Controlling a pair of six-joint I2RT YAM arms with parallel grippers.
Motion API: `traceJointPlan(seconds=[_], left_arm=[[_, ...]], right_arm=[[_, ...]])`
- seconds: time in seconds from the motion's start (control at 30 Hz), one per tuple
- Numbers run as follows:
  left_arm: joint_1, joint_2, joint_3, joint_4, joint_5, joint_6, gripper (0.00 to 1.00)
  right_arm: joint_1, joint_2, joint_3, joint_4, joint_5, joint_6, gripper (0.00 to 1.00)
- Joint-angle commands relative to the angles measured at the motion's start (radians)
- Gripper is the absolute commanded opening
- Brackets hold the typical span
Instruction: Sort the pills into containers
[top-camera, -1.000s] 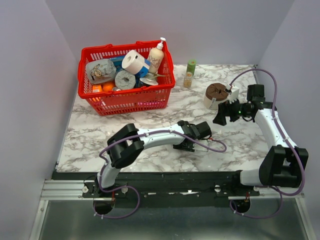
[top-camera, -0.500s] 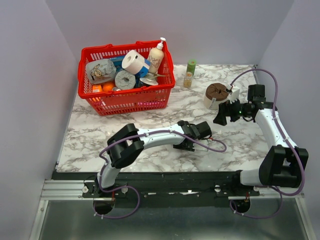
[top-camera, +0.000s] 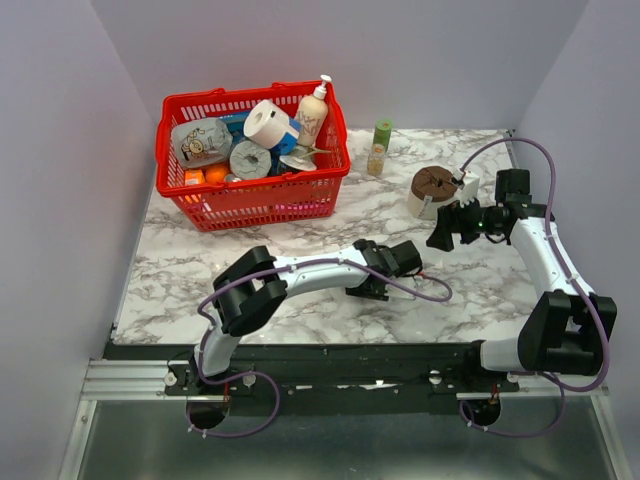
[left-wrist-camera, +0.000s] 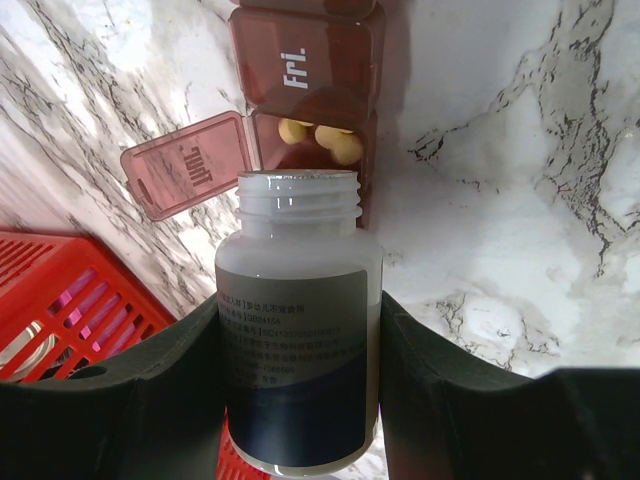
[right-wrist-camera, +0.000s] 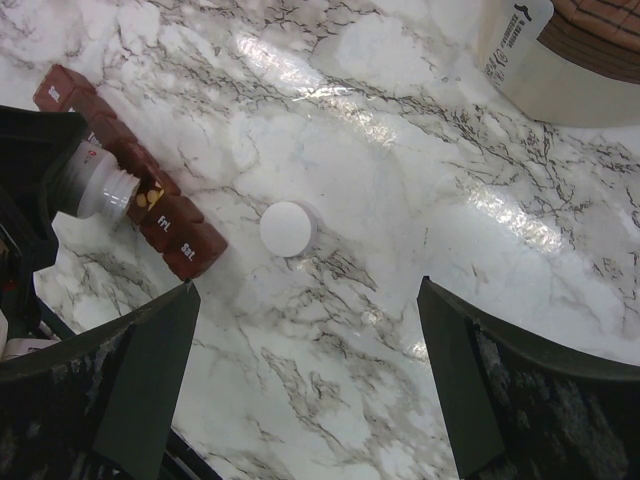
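Note:
My left gripper is shut on a white pill bottle with its cap off, tipped with its mouth at the open "Thu" compartment of the dark red-brown pill strip. Yellow pills lie in that compartment; its lid is flipped open. The "Fri" compartment is closed. The strip, the bottle and the pills also show in the right wrist view. The white bottle cap lies on the marble beside the strip. My right gripper is open and empty above the table. From above, the left gripper hides the strip.
A red basket of household items stands at the back left. A green-capped bottle stands at the back centre. A round cream tub with a brown top sits just left of my right gripper, and also shows in the right wrist view.

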Motion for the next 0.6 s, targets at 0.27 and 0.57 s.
traceJointPlan(seconds=[0.27,0.57], left_arm=[[0.032,-0.098,-0.109,0.127,0.037,-0.046,0.00],[0.060,-0.169,-0.213,0.265,0.108,-0.081,0.00]], right_arm=[[-0.009,0.002,0.009,-0.025,-0.036,-0.007,1.00],[-0.009,0.002,0.009,-0.025,-0.036,-0.004,1.00]])
